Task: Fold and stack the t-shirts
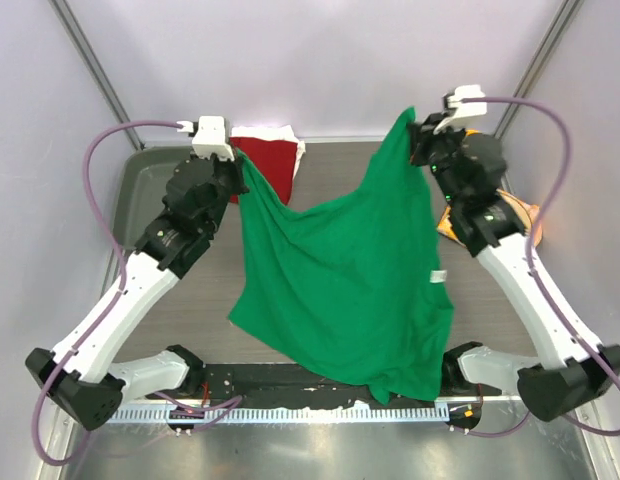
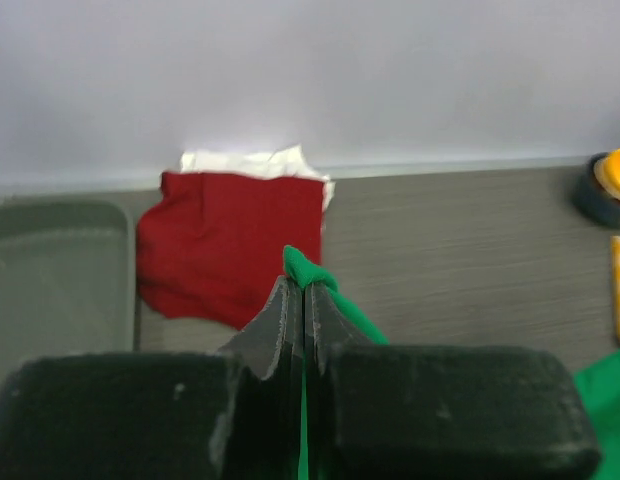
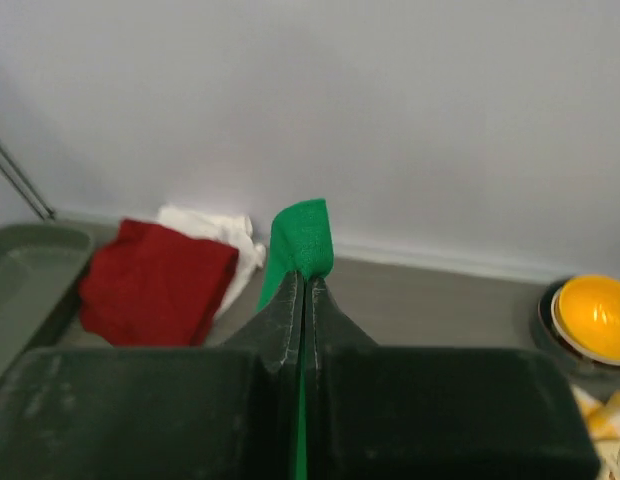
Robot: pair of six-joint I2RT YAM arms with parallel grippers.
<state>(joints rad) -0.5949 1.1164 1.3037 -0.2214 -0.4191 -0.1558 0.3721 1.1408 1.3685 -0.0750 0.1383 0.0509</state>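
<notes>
Hanging limp, green t-shirt (image 1: 340, 290) sags toward near bench (image 1: 335, 170) edge: light, soft. Left claw (image 2: 298, 288) and right claw (image 3: 303, 282) each clamp a corner, probably hem.

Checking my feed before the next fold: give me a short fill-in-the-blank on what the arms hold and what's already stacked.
1. Both arms' jaws are shut on the ___ t-shirt, stretched between them.
2. The dark red t-shirt lies on top of a ___ one.
3. In the right wrist view, the yellow bowl sits to the red shirt's ___.
Missing words: green; white; right.
</notes>
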